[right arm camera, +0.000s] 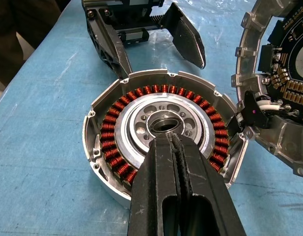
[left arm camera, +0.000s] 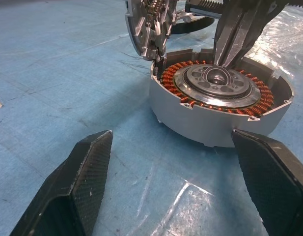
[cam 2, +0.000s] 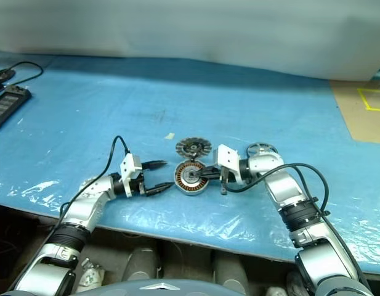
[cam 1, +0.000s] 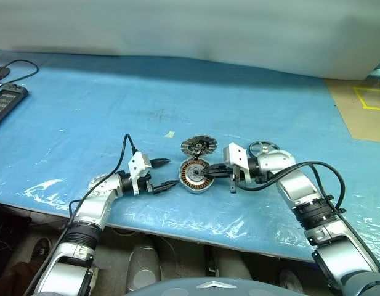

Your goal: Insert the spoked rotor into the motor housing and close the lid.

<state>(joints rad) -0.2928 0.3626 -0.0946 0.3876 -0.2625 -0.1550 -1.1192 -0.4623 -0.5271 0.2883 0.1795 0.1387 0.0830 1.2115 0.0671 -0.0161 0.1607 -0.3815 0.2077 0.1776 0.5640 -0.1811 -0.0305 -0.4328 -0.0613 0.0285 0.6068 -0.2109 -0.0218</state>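
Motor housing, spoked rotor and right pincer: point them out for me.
motor housing (right arm camera: pixel 117 152), right wrist view, copper windings.
spoked rotor (cam 1: pixel 264 147), left eye view, spoked face.
right pincer (right arm camera: pixel 168 140), right wrist view, shut tips over the housing's centre.

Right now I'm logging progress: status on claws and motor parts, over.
Left claw open, empty, beside round copper-wound motor housing. Right claw shut, tips over housing's silver centre. Black-rimmed spoked rotor not inserted; hinged lid open.

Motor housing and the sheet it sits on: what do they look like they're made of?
Motor housing: likely cast or machined aluminium, matte silver-grey wall; the windings look like enamelled copper wire, glossy orange-red coils. The blue sheet: probably plastic tarp or film, since it shows creases, scuffs and shiny glare.
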